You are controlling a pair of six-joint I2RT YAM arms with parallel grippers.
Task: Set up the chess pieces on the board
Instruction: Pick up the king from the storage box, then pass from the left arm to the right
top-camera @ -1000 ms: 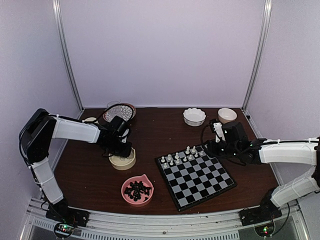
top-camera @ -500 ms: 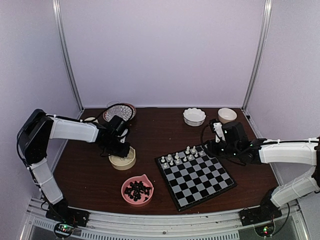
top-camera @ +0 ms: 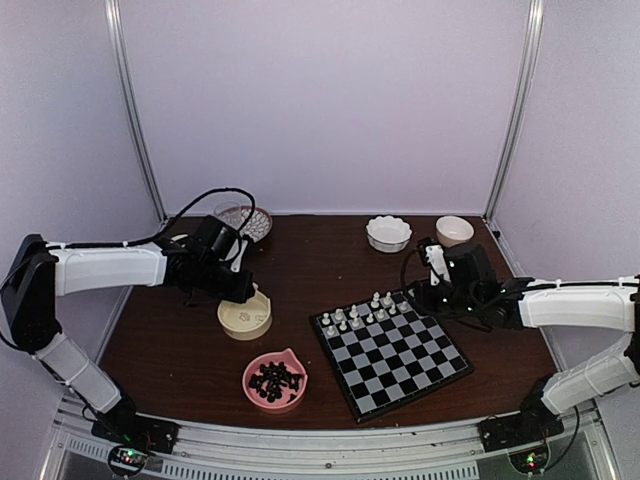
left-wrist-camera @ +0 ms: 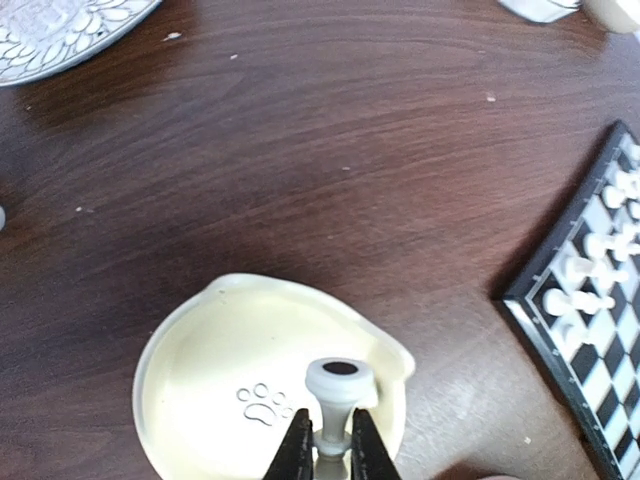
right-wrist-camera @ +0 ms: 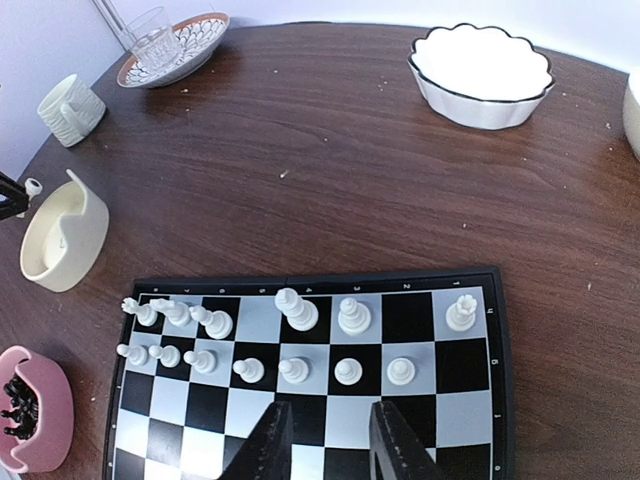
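From above, the left gripper (top-camera: 243,288) hangs just over the cream bowl (top-camera: 245,322), well to the left of the board (top-camera: 405,362). The white chessmen (top-camera: 355,316) fill part of the board's two far rows. A pink bowl (top-camera: 250,372) of black pieces (top-camera: 275,381) sits near the board's near-left corner, and the right gripper (top-camera: 422,290) hovers at its far-right corner. The left wrist view shows the jaws clamped on the thin stem of one white chessman (left-wrist-camera: 338,388), its disc end with a dark spot turned up to the camera, above the bowl's paw-printed floor (left-wrist-camera: 190,400). No other piece shows in the part of the bowl in view. So the step in hand looks like the lift out of the bowl. The next move calls for a carry rightward over bare brown table (left-wrist-camera: 330,150) to the board's dark border (left-wrist-camera: 548,305) — the way across looks open. The piece must then be set down upright on a free square without knocking its neighbours. In the right wrist view the right gripper's jaws stand apart with nothing between them, over the board's middle rows. Here a dark back-row square (right-wrist-camera: 405,315) lies empty between two pieces, and the front row's right-end square (right-wrist-camera: 462,372) is bare too. The crowding is at the left end, where small men stand almost touching. The right arm over that corner is the one thing to steer round.
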